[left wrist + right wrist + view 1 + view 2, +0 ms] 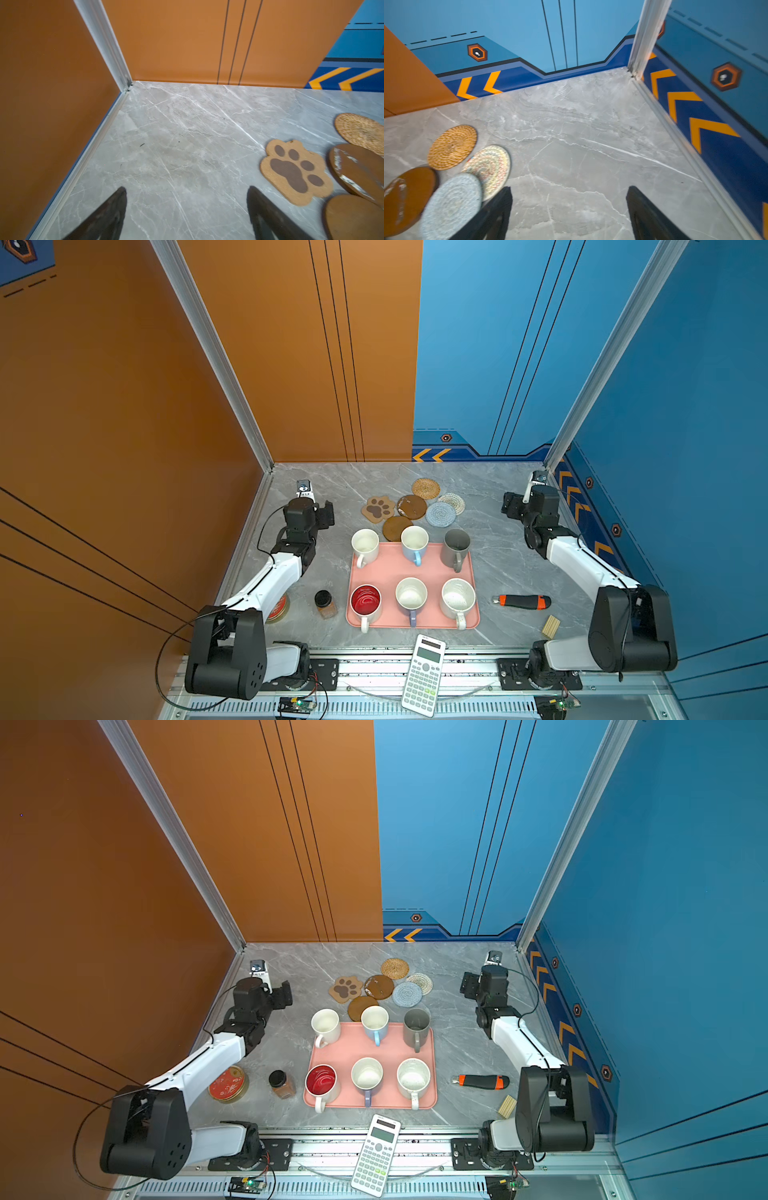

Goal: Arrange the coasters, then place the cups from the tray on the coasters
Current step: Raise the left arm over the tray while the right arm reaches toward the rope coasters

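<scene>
- I am watching the left arm (266,589) reaching forward along the left side of the table (498,572), with its elbow low and its wrist turning in toward the middle.
- The left gripper (327,514) is hovering over bare marble, left of the coasters. In the wrist view its fingers (116,207) are standing wide apart and gripping nothing.
- The coasters are lying bunched at the back centre: the paw coaster (377,509), two brown discs (411,507), the rattan round (425,488), the grey-blue round (440,514) and the whitish round (452,502), several overlapping at their edges.
- The pink tray (390,568) is sitting just in front of them, carrying all six cups (365,543) in two rows of three.
- The right gripper (509,504) is hanging to the right of the coasters, pointing inward. Its fingers (641,207) are spread wide and holding nothing.
- The right arm (582,560) is stretching forward along the right wall, mirroring its partner.
</scene>
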You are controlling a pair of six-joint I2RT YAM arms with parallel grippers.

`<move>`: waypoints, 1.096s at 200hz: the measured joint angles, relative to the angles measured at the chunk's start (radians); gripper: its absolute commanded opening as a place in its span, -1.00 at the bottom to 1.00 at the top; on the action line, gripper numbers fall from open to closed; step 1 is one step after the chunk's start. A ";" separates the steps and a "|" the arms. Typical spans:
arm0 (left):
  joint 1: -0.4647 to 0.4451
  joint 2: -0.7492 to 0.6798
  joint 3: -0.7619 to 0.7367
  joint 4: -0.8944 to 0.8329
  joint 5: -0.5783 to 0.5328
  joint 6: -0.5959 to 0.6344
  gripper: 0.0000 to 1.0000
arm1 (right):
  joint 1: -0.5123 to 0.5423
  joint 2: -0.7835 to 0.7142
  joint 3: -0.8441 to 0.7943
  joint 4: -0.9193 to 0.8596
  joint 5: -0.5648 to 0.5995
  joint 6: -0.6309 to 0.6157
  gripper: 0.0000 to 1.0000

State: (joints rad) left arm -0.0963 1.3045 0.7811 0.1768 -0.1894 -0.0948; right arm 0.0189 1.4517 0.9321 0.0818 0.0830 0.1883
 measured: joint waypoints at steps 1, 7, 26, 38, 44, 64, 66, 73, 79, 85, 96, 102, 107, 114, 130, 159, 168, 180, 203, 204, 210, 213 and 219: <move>0.000 0.001 0.003 -0.005 0.003 -0.002 0.66 | 0.000 0.006 0.010 -0.012 -0.007 0.002 0.48; -0.005 0.010 0.035 -0.047 0.040 -0.016 0.61 | 0.001 0.029 0.043 -0.047 -0.029 0.009 0.44; -0.021 0.043 0.118 -0.156 0.138 -0.041 0.53 | 0.012 0.115 0.156 -0.169 -0.095 0.029 0.15; -0.036 0.064 0.163 -0.218 0.182 -0.056 0.51 | 0.028 0.178 0.230 -0.241 -0.130 0.042 -0.09; -0.044 0.071 0.179 -0.247 0.199 -0.061 0.51 | 0.037 0.212 0.268 -0.275 -0.147 0.047 -0.22; -0.074 0.076 0.208 -0.325 0.232 -0.076 0.51 | 0.065 0.323 0.394 -0.361 -0.195 0.056 -0.60; -0.076 0.076 0.210 -0.331 0.233 -0.077 0.51 | 0.067 0.332 0.404 -0.364 -0.198 0.052 -0.64; -0.085 0.076 0.213 -0.348 0.238 -0.082 0.51 | 0.076 0.373 0.449 -0.391 -0.215 0.053 -0.74; -0.093 0.076 0.214 -0.360 0.240 -0.085 0.51 | 0.082 0.406 0.485 -0.411 -0.227 0.059 -0.81; -0.100 0.074 0.214 -0.372 0.243 -0.088 0.51 | 0.087 0.436 0.516 -0.428 -0.240 0.065 -0.89; -0.110 0.065 0.214 -0.397 0.243 -0.095 0.51 | 0.096 0.493 0.573 -0.460 -0.261 0.069 -0.98; -0.116 0.058 0.214 -0.407 0.243 -0.097 0.52 | 0.100 0.519 0.598 -0.471 -0.269 0.073 -1.00; -0.118 0.048 0.214 -0.415 0.243 -0.098 0.52 | 0.102 0.543 0.620 -0.480 -0.275 0.076 -1.00; -0.122 0.035 0.214 -0.422 0.243 -0.102 0.52 | 0.106 0.572 0.645 -0.493 -0.286 0.080 -1.00; -0.129 0.002 0.214 -0.435 0.241 -0.109 0.52 | 0.109 0.631 0.693 -0.515 -0.307 0.091 -1.00; -0.142 -0.053 0.214 -0.451 0.218 -0.116 0.52 | 0.113 0.718 0.752 -0.536 -0.338 0.110 -1.00; -0.143 -0.063 0.214 -0.455 0.212 -0.116 0.52 | 0.115 0.740 0.769 -0.542 -0.346 0.118 -1.00; -0.144 -0.072 0.214 -0.459 0.203 -0.117 0.52 | 0.117 0.762 0.786 -0.546 -0.353 0.128 -1.00; -0.147 -0.087 0.214 -0.465 0.193 -0.125 0.52 | 0.121 0.799 0.832 -0.558 -0.376 0.148 -1.00; -0.147 -0.087 0.214 -0.466 0.193 -0.126 0.52 | 0.122 0.800 0.834 -0.559 -0.376 0.149 -1.00; -0.148 -0.091 0.213 -0.467 0.193 -0.129 0.52 | 0.124 0.811 0.850 -0.560 -0.379 0.154 -1.00; -0.148 -0.093 0.212 -0.467 0.192 -0.132 0.52 | 0.124 0.815 0.856 -0.560 -0.380 0.155 -1.00; -0.148 -0.097 0.211 -0.467 0.190 -0.132 0.52 | 0.126 0.821 0.866 -0.561 -0.383 0.158 -1.00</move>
State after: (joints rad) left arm -0.2447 1.2076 0.9924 -0.2901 0.0010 -0.2272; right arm 0.1444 2.2730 1.7985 -0.4789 -0.3004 0.3462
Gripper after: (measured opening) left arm 0.762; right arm 0.047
